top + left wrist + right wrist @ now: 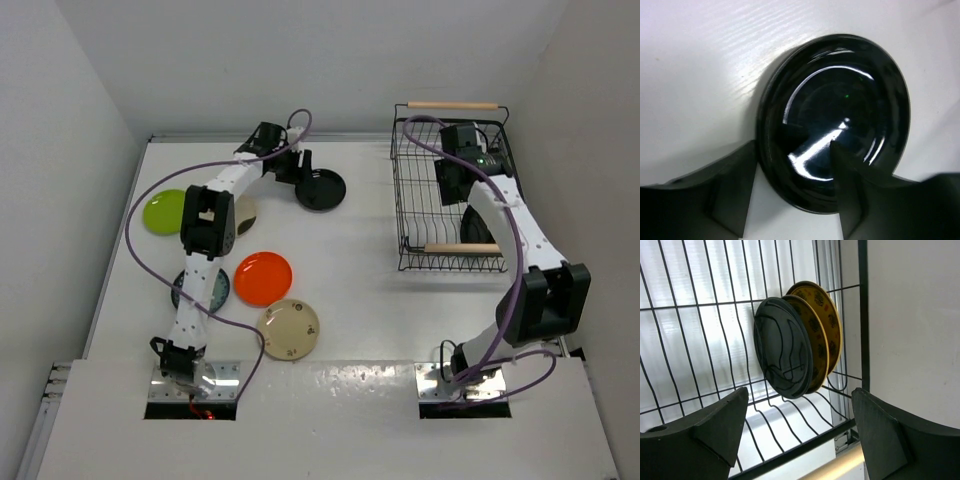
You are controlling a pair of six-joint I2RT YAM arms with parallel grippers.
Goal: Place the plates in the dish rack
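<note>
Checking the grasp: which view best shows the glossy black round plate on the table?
Left wrist: the glossy black round plate fills the frame, rim straddled by the closing left gripper. Top external shows it small; right wrist, not at all.

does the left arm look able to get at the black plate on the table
Probably yes. The left gripper is closing right at the black plate, one finger outside its rim, the other over its bowl, with the rim in between.
</note>
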